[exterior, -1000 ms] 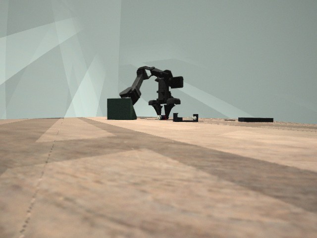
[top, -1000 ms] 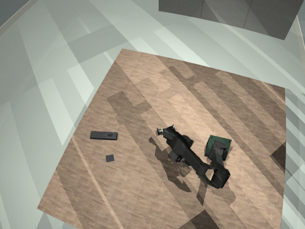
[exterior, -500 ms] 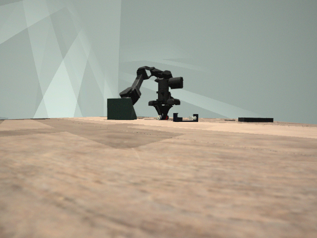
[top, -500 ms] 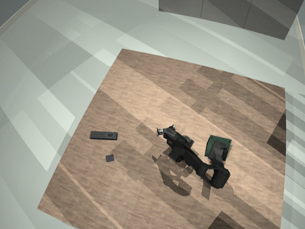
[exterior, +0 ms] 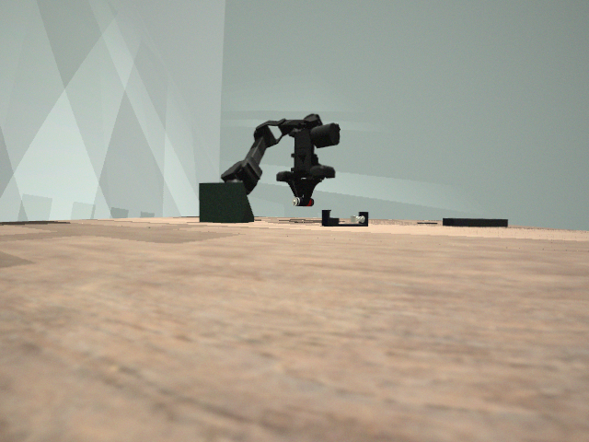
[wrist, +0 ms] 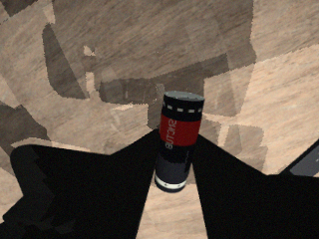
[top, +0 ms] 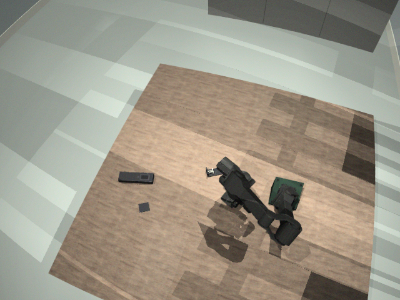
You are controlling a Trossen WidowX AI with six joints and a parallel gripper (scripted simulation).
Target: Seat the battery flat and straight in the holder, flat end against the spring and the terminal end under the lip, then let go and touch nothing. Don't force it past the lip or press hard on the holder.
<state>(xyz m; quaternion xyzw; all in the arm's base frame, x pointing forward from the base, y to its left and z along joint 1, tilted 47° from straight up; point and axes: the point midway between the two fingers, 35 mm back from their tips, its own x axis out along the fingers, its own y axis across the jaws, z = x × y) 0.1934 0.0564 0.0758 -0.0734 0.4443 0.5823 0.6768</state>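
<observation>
My pincer [wrist: 171, 171] is clamped on the battery [wrist: 178, 140], one dark finger [wrist: 100, 194] pressing each side of its lower body. In the wrist view the battery runs away from me between the fingers, its black section nearest, then the red band with lettering, then a dark cap ringed with pale dashes at the far end. Wood-grain worktop [wrist: 279, 75] shows beneath and beyond it, crossed by patchy shadows.

From the exterior view the battery [exterior: 303, 202] hangs in the air at the tip of my pincer [exterior: 303, 200], lying roughly level, silver end toward the left and red toward the right, above the worktop [exterior: 285, 332] and not touching it. The holder [exterior: 344, 219] sits on the worktop just to the right of it and lower, a shallow black cradle with upright ends and a pale metallic piece near its right end; I think that is the spring, though it is too small to be sure. Battery and holder are apart.

My arm [exterior: 257, 152] rises from the green base [exterior: 223, 202] to the left. Farther right lies a long flat black bar [exterior: 474, 222].

In the top view the holder [top: 210, 172] peeks out beside my wrist, and well off to the left rest the dark bar [top: 135, 177] and a small dark square [top: 144, 207].
</observation>
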